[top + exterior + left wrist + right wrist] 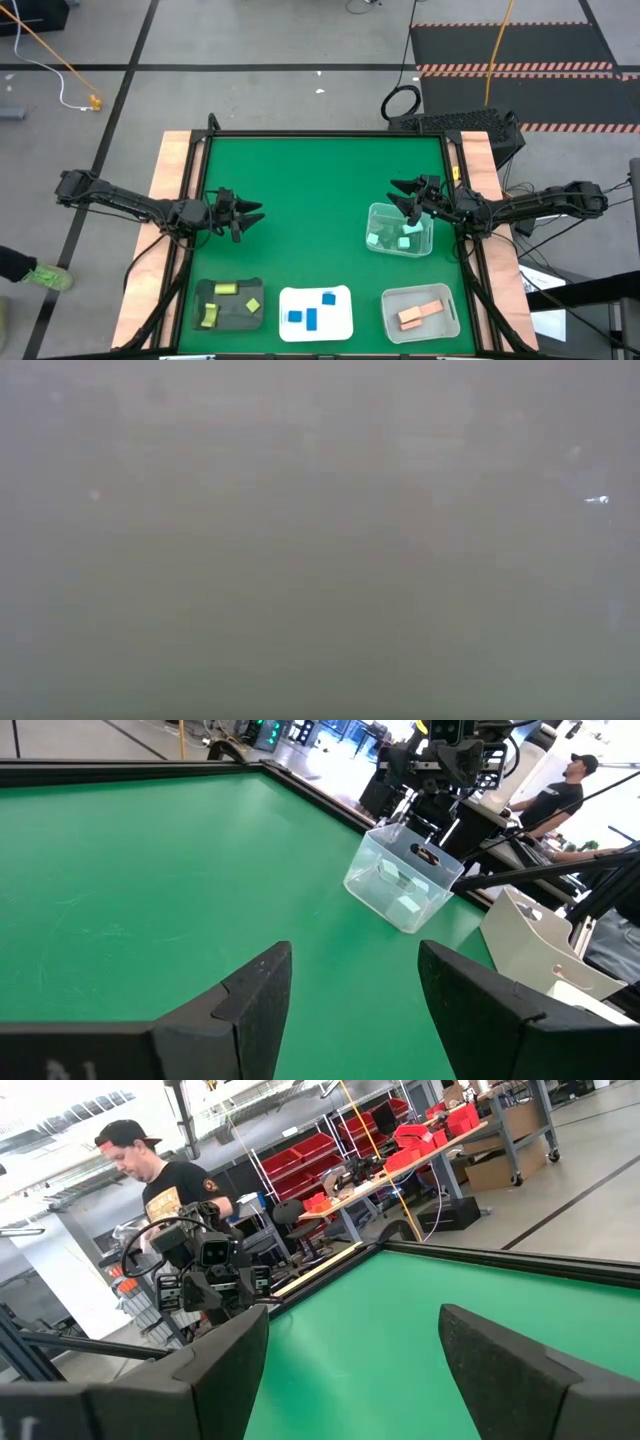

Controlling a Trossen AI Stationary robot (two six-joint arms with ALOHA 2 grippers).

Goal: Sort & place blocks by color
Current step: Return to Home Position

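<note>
Both my left pincer [257,214] and right pincer [398,197] are spread, holding nothing. Mint blocks [405,242] lie in the clear tray [370,236] just beneath my right pincer. I should lift before retracting, sparing its rim.

The counter [320,180] has a matt green top, smooth and even, edged along both sides by pale boards [172,190] with a wood-like look. The clear tray [365,870] looks like thin glossy plastic, the white tray [338,325] smooth and faintly shiny, the dark tray [238,318] matt. The left tool [355,960] and right tool [352,1325] are of dark, matt, plastic-looking material, and the blocks [310,318] look smooth and dull.
</note>
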